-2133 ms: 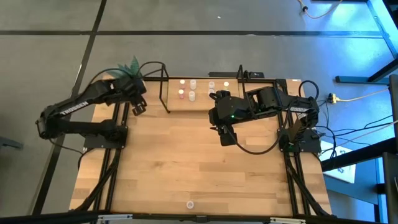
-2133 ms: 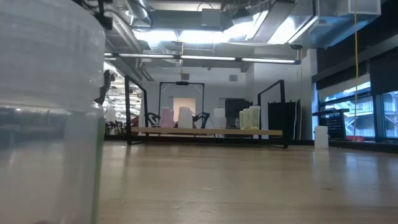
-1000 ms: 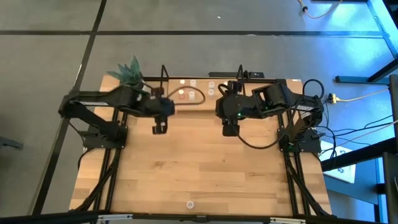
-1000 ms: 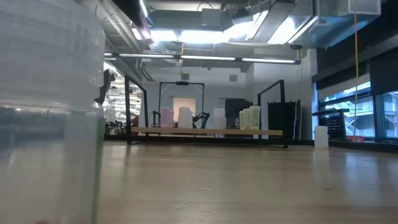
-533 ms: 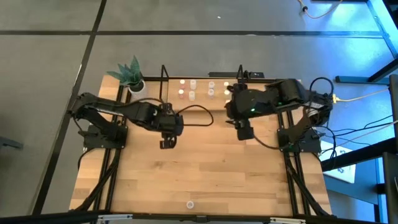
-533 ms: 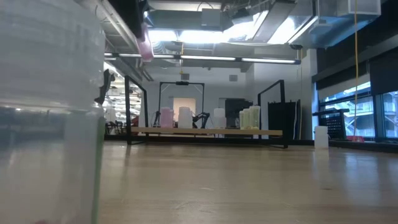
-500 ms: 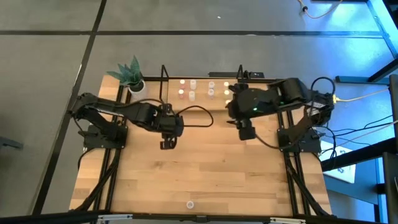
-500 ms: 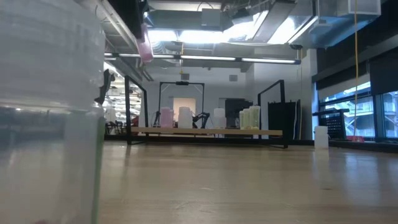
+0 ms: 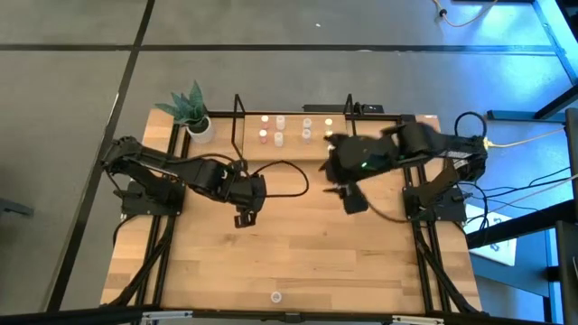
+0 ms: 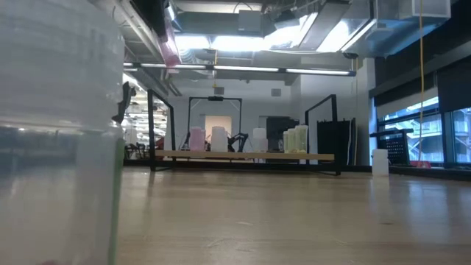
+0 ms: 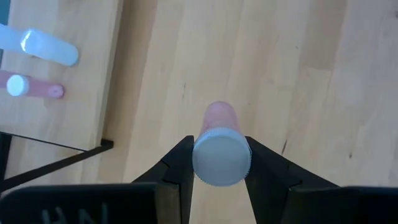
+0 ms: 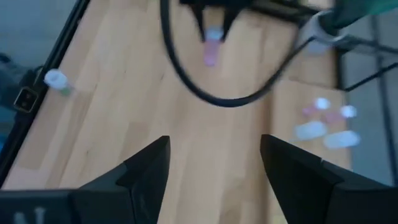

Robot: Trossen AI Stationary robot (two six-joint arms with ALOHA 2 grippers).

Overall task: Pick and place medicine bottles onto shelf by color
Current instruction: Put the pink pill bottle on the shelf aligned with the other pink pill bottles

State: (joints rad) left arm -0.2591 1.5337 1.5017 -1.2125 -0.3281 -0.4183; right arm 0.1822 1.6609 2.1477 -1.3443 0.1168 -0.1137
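Note:
My left gripper (image 9: 244,217) is over the middle of the table, near of the shelf, shut on a pink medicine bottle (image 11: 221,118) with a white cap. The bottle also shows at the top of the low view (image 10: 171,44). My right gripper (image 9: 350,200) hovers open and empty near the shelf's right end; its wrist view (image 12: 214,162) looks toward the left gripper. The shelf (image 9: 293,149), a light-wood board with black posts, lies at the table's far edge, and several pink, white and yellow-green bottles (image 9: 278,137) stand on it. One more bottle (image 9: 275,296) stands by the near edge. My left gripper pinches the pink bottle at its white cap end (image 11: 200,163) between its two fingers (image 11: 177,165). The fingers come from above, pointing down, one on each side of the cap. The pink body (image 10: 171,46) hangs below the fingers, slightly tilted, lifted clear of the table.
A white pot with a green plant (image 9: 194,113) stands at the far left corner beside the shelf. The bottle by the near edge fills the left of the low view (image 10: 59,132). Bare tabletop (image 9: 298,253) lies between the grippers and the near edge.
My left gripper has moved from beside the shelf toward the table's near edge and a little right, carrying the pink bottle clear of the table. My right gripper has moved only slightly to the right, staying near the shelf.

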